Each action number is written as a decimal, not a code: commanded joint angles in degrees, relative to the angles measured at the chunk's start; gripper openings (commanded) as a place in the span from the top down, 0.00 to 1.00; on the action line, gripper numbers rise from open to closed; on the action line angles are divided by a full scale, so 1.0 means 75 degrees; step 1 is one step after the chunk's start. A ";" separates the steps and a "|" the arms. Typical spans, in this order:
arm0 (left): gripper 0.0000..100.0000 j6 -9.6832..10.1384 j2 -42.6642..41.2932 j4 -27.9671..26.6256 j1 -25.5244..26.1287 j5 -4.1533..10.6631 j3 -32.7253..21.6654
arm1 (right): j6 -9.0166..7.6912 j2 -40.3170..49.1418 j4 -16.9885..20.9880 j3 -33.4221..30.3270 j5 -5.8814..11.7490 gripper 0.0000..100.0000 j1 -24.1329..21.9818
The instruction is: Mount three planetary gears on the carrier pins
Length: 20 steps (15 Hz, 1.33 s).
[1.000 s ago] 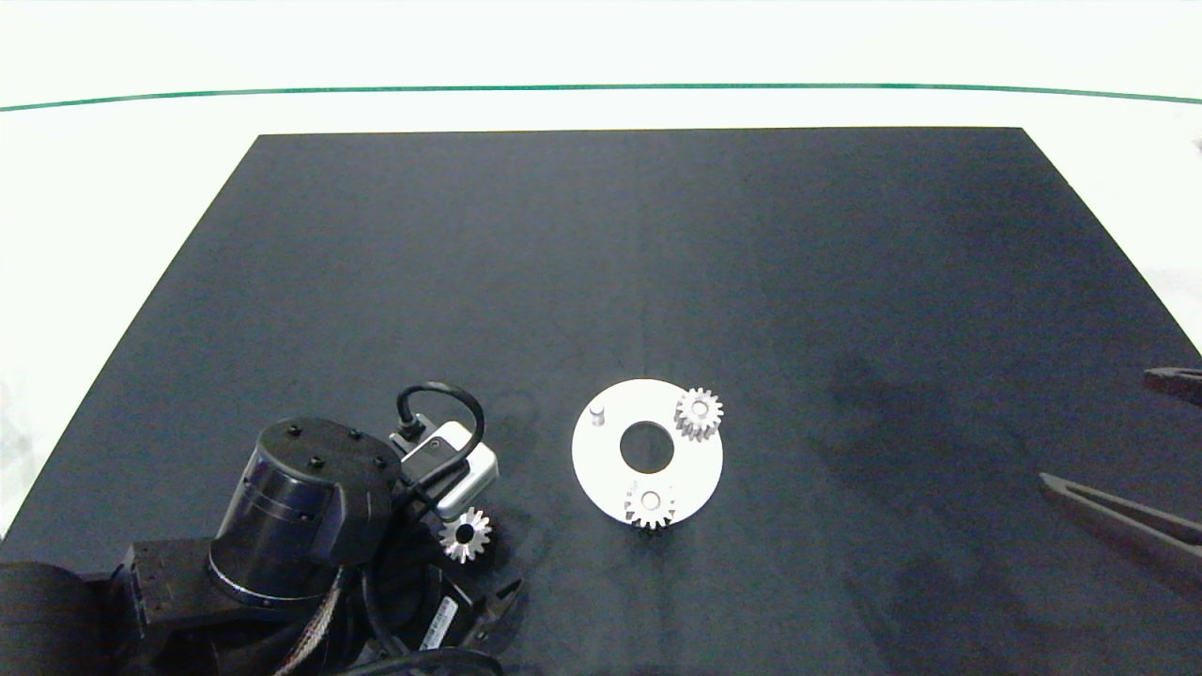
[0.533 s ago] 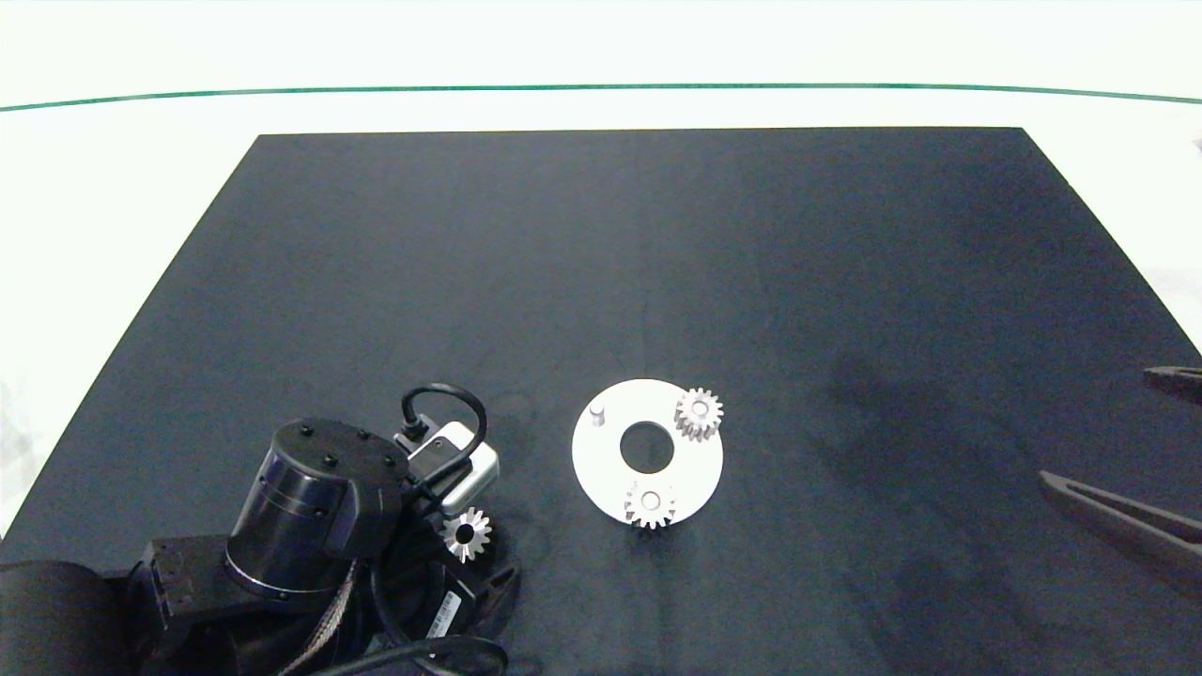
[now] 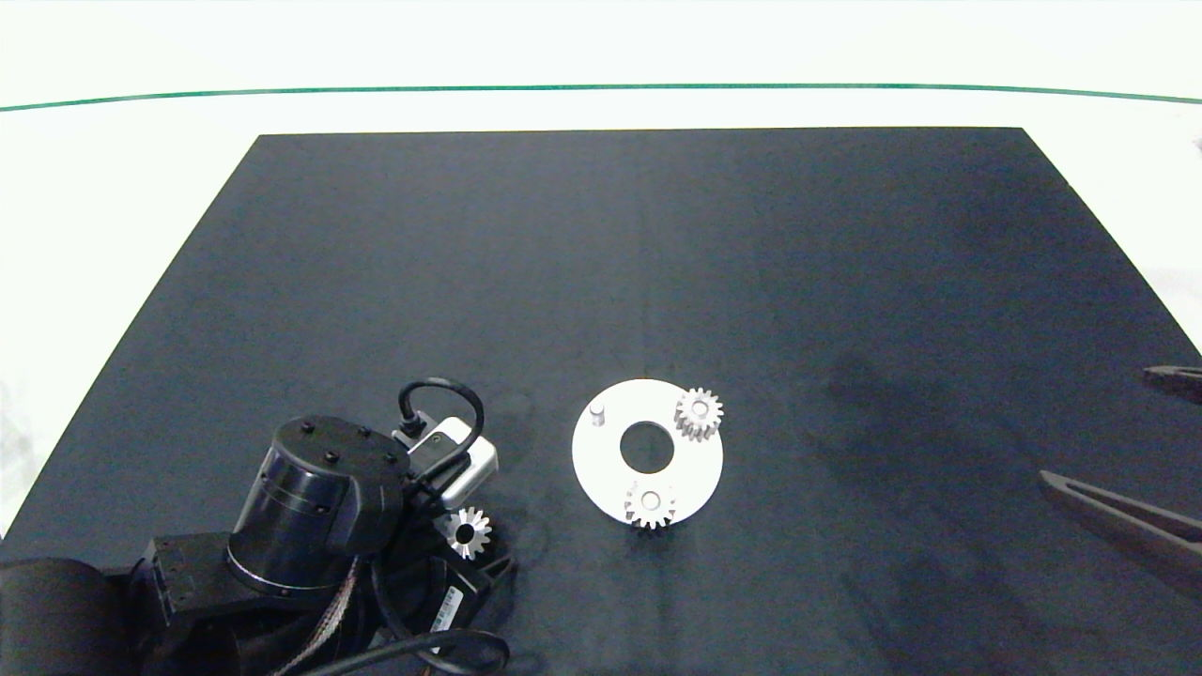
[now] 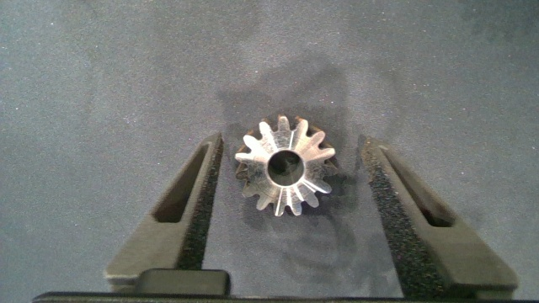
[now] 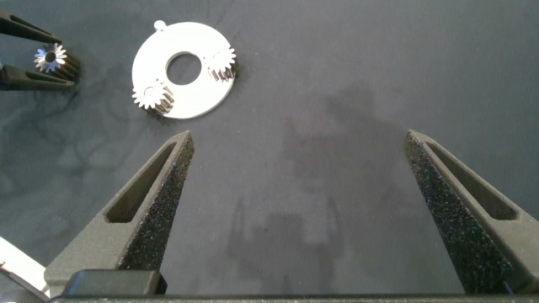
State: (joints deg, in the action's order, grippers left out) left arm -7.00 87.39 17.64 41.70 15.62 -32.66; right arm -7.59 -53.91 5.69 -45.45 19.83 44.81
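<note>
The left gripper [image 4: 290,210] is straddling the last small silvery toothed metal gear [image 4: 285,166] — lying flat on the black mat [image 3: 657,263] between its spread fingers, touching neither. Likely rigid, light and slick; pinching opposite tooth tips looks safest. The right gripper [image 5: 307,210] is hanging open — idle.

Three planetary gears [image 3: 699,413] [image 3: 649,505] [image 3: 467,532], three carrier pins with only one [image 3: 597,413] bare, one white disc [image 3: 601,460], two grippers.

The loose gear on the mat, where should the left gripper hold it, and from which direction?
Grip the loose gear by its toothed rim, on two opposite sides, coming straight down from above. It lies flat on the mat, hole up, and the open left gripper already straddles it, one finger on each side.
</note>
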 commanded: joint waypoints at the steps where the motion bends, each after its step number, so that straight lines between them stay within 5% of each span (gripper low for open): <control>1: 0.41 -0.0016 -0.0063 0.0015 -0.0006 0.0016 0.0019 | -0.0007 -0.0019 0.0003 0.0001 0.0016 0.00 0.0002; 11: 0.61 0.0078 -0.0039 0.0015 -0.0006 0.0004 0.0042 | -0.0007 0.0004 0.0003 0.0013 0.0016 0.00 0.0002; 13: 0.65 0.0347 -0.0063 0.0003 0.0053 -0.0043 -0.0017 | -0.0007 0.0004 0.0014 0.0013 0.0016 0.00 -0.0010; 15: 0.68 0.0347 -0.0086 0.0003 0.0006 -0.0020 -0.0228 | -0.0007 0.0016 0.0014 0.0013 0.0004 0.00 0.0002; 18: 0.74 0.0160 -0.0051 -0.0125 -0.0123 -0.0008 -0.1083 | -0.0007 0.0086 0.0014 0.0013 0.0004 0.00 -0.0010; 20: 0.79 -0.0215 -0.0051 -0.0653 -0.0123 -0.0008 -0.1786 | -0.0007 0.0191 0.0026 -0.0011 0.0016 0.00 -0.0022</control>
State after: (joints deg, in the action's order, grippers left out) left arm -7.41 86.97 14.19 40.96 15.43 -42.42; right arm -7.59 -53.00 5.81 -45.40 19.81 44.70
